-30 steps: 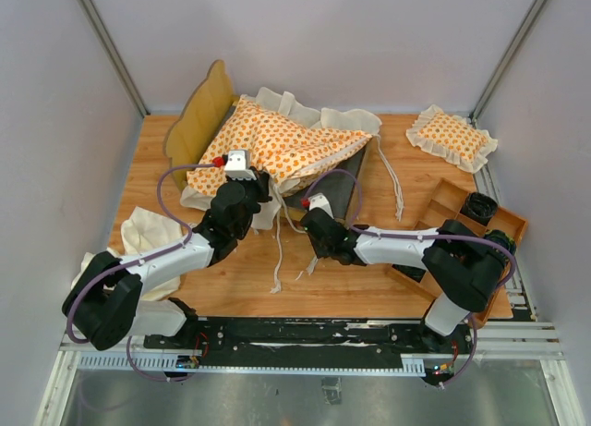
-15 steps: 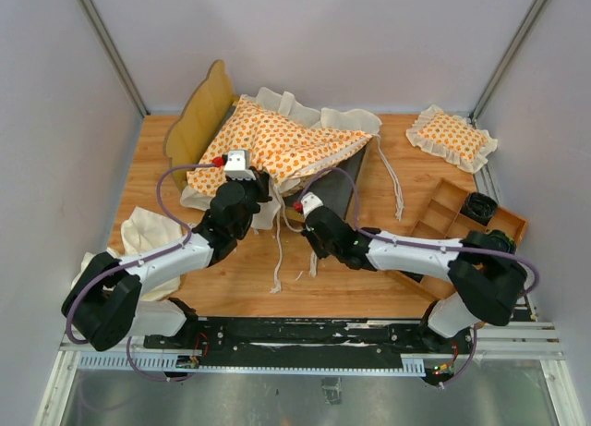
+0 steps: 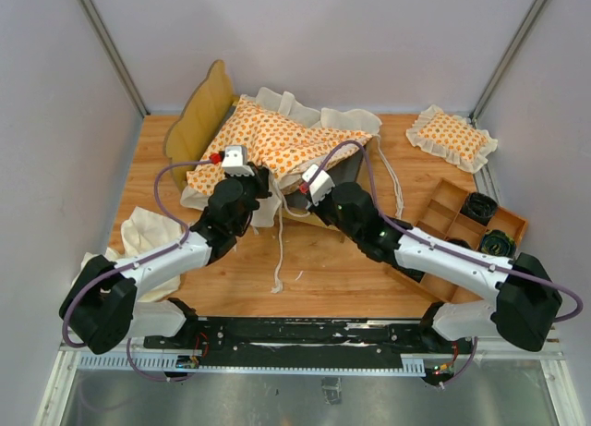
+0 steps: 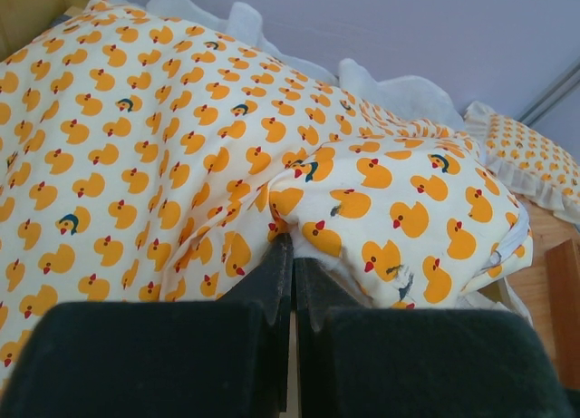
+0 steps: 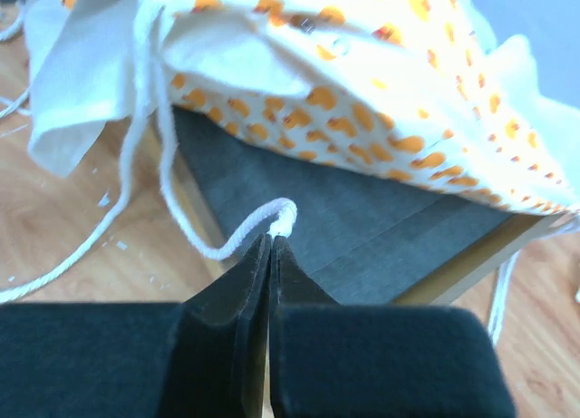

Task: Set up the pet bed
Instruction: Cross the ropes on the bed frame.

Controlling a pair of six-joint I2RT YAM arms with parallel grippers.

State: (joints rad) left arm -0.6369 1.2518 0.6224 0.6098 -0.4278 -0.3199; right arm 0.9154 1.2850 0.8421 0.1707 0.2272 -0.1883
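From above, the wooden worktop (image 3: 351, 269), walled by pale grey panels, carries the light-wood bed frame (image 3: 199, 112) at the back left, its headboard scalloped. The ruffled, duck-printed cushion (image 3: 277, 144) lies rumpled across it. The left tool (image 3: 247, 172) meets the cushion's near edge.

The left wrist view shows the left tool clenched against folded fabric; I cannot tell whether it pinches cloth.

Only the right wrist view shows the right tool clenched on a white corded tie string (image 5: 245, 239), over the frame's grey fabric base (image 5: 362, 228).
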